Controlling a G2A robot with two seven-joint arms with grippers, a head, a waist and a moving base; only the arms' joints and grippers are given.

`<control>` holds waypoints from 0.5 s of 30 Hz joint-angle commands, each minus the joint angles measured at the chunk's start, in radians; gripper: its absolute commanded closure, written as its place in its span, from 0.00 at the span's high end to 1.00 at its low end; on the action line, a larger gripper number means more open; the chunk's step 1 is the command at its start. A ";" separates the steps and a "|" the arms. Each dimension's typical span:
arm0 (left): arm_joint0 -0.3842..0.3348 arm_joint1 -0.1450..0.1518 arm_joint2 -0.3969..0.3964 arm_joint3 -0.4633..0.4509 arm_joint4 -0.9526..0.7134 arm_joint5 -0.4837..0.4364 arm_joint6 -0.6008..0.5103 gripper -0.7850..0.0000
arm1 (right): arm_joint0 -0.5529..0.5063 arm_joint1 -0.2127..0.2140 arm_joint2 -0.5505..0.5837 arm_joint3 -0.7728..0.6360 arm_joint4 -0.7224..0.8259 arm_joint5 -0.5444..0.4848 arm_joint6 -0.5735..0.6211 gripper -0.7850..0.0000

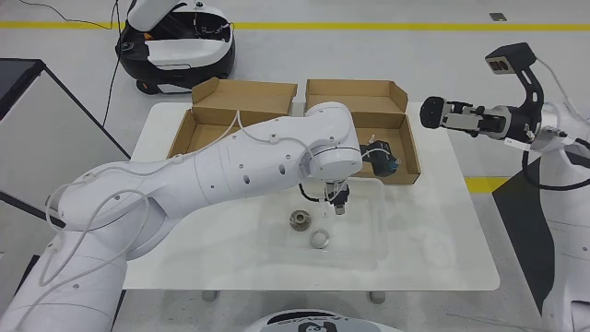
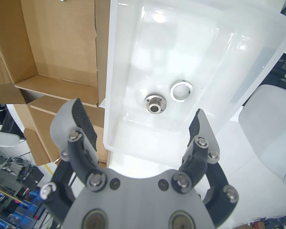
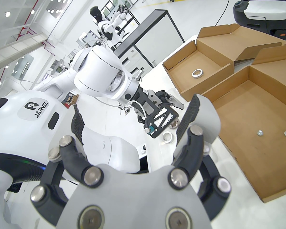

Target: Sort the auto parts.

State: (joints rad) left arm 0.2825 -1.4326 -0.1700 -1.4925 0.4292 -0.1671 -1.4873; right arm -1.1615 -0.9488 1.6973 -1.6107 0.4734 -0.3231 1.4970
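Metal flange (image 2: 155, 104), ring (image 2: 181, 93) in clear bin (image 2: 114, 48); left gripper (image 2: 138, 109) above, wide open, empty; right gripper (image 3: 135, 104) open, empty.

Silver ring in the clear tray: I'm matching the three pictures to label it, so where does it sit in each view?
Top view: silver ring in the clear tray, near the left gripper.
Left wrist view: silver ring on the tray floor, beyond the open fingers.
Right wrist view: silver ring beneath the far left gripper.
Shared landmark: flanged hub lying close beside the ring.
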 commanded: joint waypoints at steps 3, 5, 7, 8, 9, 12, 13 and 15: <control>0.000 0.000 0.000 0.000 0.000 0.000 0.000 1.00 | 0.000 0.000 0.000 0.000 0.000 0.000 0.000 1.00; 0.000 0.000 0.000 0.000 0.000 0.000 0.000 1.00 | 0.000 0.000 0.000 0.000 0.000 0.000 0.000 1.00; 0.008 0.000 0.000 -0.004 0.010 -0.008 0.016 1.00 | 0.000 0.000 0.000 0.000 0.000 0.000 0.000 1.00; 0.022 0.002 0.000 -0.009 0.028 -0.027 0.027 1.00 | 0.000 0.000 0.000 0.000 0.000 0.000 0.000 1.00; 0.036 0.004 0.000 -0.014 0.038 -0.054 0.028 1.00 | 0.000 0.000 0.000 0.000 0.000 0.000 0.000 1.00; 0.061 0.012 0.000 -0.027 0.067 -0.130 0.024 1.00 | 0.000 0.000 0.000 0.000 0.000 0.000 0.000 1.00; 0.068 0.014 0.000 -0.031 0.065 -0.156 0.020 1.00 | 0.000 0.000 0.000 0.000 0.000 0.000 0.000 1.00; 0.078 0.020 0.000 -0.038 0.063 -0.186 0.020 1.00 | 0.000 0.000 0.000 0.000 0.000 0.000 0.000 1.00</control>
State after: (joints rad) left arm 0.3549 -1.4156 -0.1700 -1.5258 0.4943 -0.3395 -1.4709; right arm -1.1615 -0.9488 1.6973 -1.6107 0.4734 -0.3231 1.4970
